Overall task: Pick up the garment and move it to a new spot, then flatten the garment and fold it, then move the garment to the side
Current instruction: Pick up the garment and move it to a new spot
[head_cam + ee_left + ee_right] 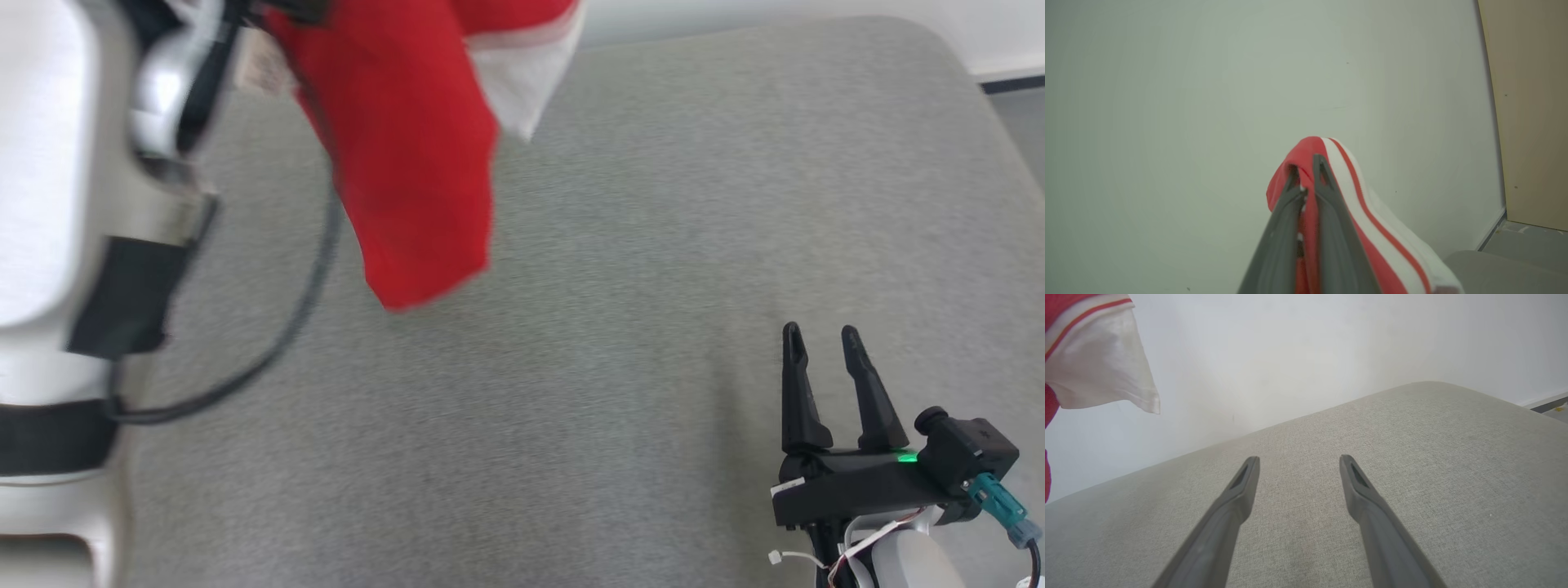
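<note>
The garment is red with white parts and a white-and-red stripe. It hangs in the air at the upper left of the head view, above the grey padded surface. In the left wrist view my left gripper is shut on a bunched red fold of the garment, which drapes over and past the fingers. The garment's white corner hangs at the upper left of the right wrist view. My right gripper stands open low at the right, over the surface, with nothing between its fingers.
My pale left arm and its black cable stand along the left side. A white wall rises behind the surface. The surface's rounded far right corner borders a strip of floor.
</note>
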Tool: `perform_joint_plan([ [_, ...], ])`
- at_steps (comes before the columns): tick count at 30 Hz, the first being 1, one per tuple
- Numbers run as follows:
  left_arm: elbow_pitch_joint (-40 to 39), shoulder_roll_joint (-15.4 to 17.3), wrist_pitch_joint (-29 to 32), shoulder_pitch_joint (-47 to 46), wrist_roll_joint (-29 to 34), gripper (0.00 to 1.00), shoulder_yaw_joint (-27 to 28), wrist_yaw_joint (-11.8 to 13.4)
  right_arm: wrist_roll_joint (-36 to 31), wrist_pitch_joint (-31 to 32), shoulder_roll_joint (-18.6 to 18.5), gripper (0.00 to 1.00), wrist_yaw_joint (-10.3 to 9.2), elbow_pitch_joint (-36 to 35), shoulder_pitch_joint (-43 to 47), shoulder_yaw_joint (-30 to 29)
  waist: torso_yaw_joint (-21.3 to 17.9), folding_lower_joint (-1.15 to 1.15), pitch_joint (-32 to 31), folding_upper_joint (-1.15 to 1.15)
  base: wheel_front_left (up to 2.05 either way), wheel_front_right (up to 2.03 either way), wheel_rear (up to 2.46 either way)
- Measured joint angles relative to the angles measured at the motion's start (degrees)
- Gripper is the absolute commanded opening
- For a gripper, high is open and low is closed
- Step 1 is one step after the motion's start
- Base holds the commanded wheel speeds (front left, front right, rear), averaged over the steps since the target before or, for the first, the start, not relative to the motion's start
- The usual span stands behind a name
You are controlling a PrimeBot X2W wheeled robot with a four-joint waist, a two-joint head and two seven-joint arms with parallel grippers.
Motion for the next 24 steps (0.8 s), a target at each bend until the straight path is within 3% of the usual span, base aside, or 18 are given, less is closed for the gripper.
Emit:
perform_joint_plan([
  [8,0.0,-9.0,-0.9,1.3,-2.7,0.0,-5.1,0.5,1.3,0.0,0.0,1.0,0.0,0.7,1.2,-0.4,-6.1,0.0,-0.9,0.0,0.0,0.0,0.0],
  [12,1.4,-11.3,-3.3,3.3,-4.4,0.0,-6.4,1.4,0.4,0.0,0.0,1.0,0.0,0.7,1.6,-1.5,-8.7,0.0,-1.5,0.0,0.0,0.0,0.0],
  [19,3.3,-11.7,-7.4,11.1,-6.0,0.0,-6.2,4.5,-1.3,0.0,0.0,1.0,0.0,0.2,2.5,-2.8,-10.0,-0.01,-2.6,0.0,0.0,0.0,0.0],
  [24,3.9,-8.5,-10.4,21.7,-7.0,0.0,-4.4,6.8,-2.4,0.0,0.0,1.0,0.0,-0.2,2.4,-3.4,-8.0,0.01,-2.2,0.0,0.0,0.0,0.0],
])
